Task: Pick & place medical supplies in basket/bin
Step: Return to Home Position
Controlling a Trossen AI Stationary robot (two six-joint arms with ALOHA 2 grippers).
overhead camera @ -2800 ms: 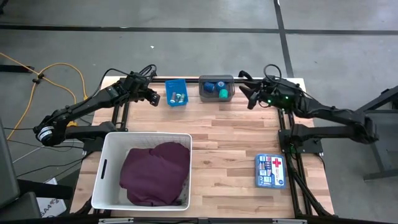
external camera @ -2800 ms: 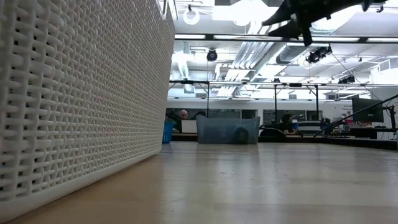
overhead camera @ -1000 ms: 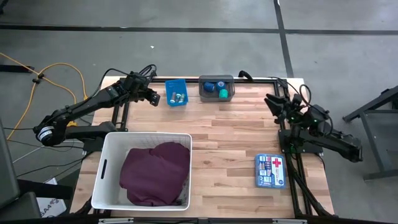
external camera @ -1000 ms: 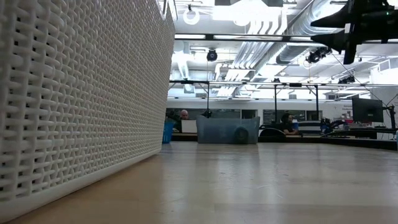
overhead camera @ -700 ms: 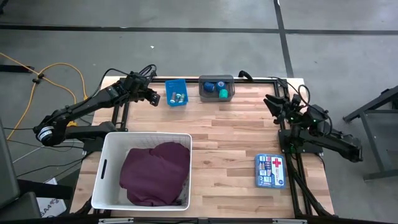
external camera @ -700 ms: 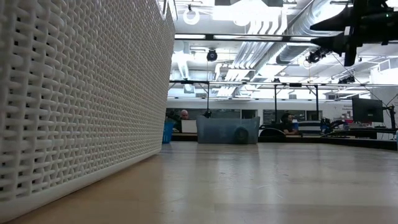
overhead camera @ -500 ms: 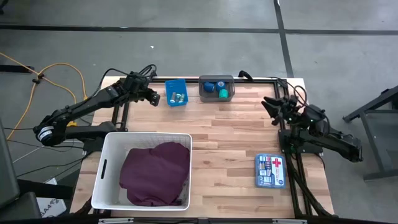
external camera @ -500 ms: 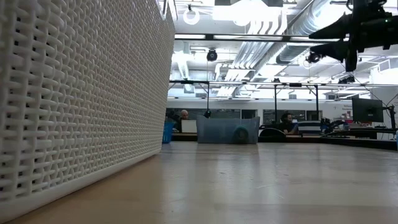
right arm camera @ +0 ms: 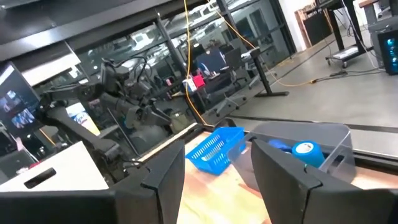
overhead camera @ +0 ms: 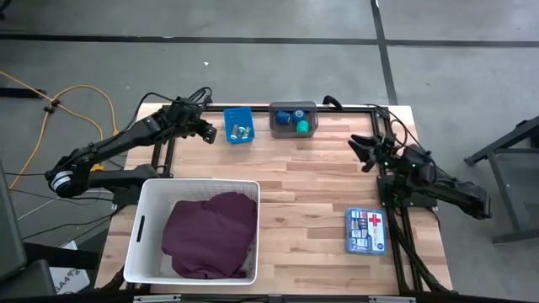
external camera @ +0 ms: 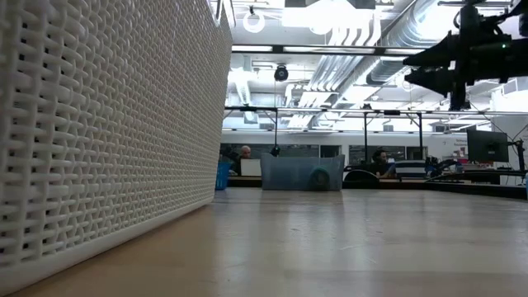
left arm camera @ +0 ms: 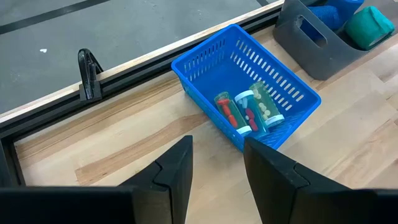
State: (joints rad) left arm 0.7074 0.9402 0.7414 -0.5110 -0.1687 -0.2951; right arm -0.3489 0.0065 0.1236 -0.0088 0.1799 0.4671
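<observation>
While maroon cloth [overhead camera: 210, 234] shows overhead, low view catches only basket [external camera: 107, 124]

The 1 sign that reads clearly is a red cross on a white panel, on the lid of the blue first-aid box [overhead camera: 366, 231] lying toward the right front of the bench [overhead camera: 320, 168] in the high view. Small print or pictures surround the cross on that lid, too small to read. In the right wrist view, a lit screen [right arm camera: 13, 99] in the room beyond shows coloured patches but no legible words.
</observation>
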